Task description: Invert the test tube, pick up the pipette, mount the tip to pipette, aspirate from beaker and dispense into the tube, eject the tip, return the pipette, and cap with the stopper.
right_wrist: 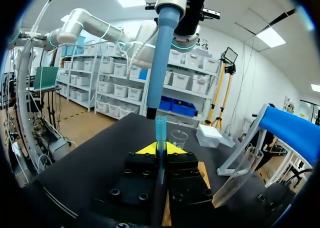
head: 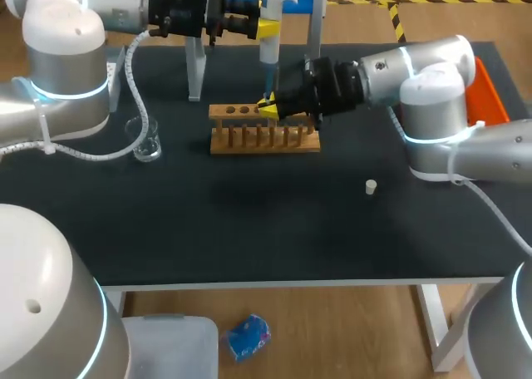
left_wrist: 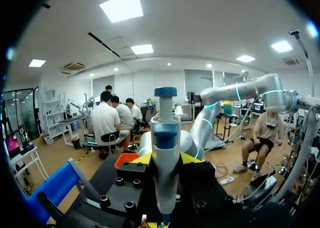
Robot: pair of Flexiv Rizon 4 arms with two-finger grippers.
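**Lining up for the press-fit**

Our left gripper (head: 268, 28) is clamped on the pipette (head: 271, 31) and holds it upright directly above the back rail of the wooden rack (head: 264, 140). Our right gripper (head: 268, 106) sits just over that same back rail, its fingers closed on a slim blue tip (right_wrist: 160, 130) that stands upright with its mouth open. In the right wrist view the pipette's shaft ends just above the tip. It does not yet touch, and it looks slightly off the tip's axis.

We judge that the mounting step is in hand and not yet done. The next move calls for centring the shaft over the mouth. Then we press straight down while the right gripper holds the tip steady. A skewed push could tilt the tip or knock it loose.

The beaker (head: 145, 138) waits on the bench (head: 249, 229) on the left-arm side of the rack. The stopper (head: 371, 187) lies well apart from the rack on the right-arm side.
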